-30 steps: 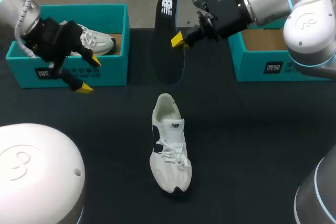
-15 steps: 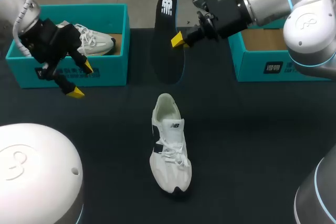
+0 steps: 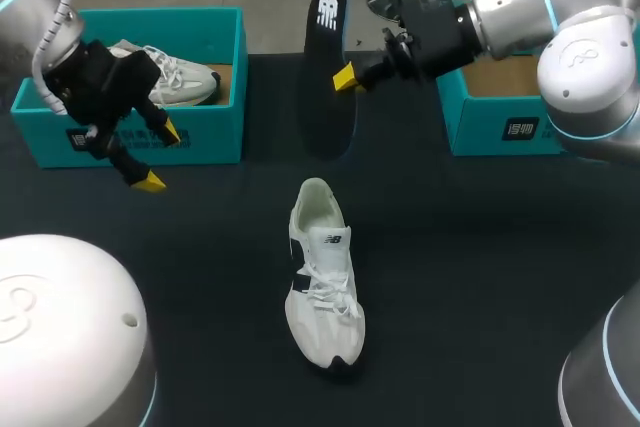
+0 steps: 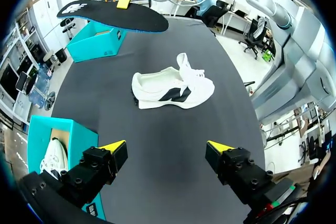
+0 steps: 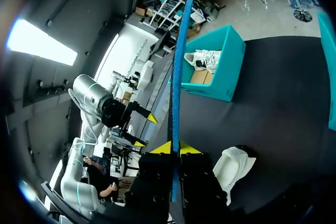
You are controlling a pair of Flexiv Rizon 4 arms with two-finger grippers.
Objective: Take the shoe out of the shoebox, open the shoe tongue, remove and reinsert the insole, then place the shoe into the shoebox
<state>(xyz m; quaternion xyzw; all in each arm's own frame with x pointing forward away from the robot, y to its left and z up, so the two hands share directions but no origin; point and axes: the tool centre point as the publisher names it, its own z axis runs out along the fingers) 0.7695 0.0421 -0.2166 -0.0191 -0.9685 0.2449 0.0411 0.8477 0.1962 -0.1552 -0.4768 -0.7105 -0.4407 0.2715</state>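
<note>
Insole out, shoe waiting mid-table.

The shoe (image 3: 322, 277) sits upright on the table, out of its box. My right gripper (image 3: 345, 77) pinches the insole (image 3: 325, 67) in the air beyond it, and my left gripper (image 4: 167, 148) hangs spread and empty by the left box (image 3: 130, 137). I judge that reinserting the insole and boxing the shoe remain.

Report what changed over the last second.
The open left gripper drew slightly back from the left teal shoebox, toward the robot. The right gripper, shut on the black insole, edged slightly rightward. The loose white sneaker and the boxed white sneaker stayed put.
</note>
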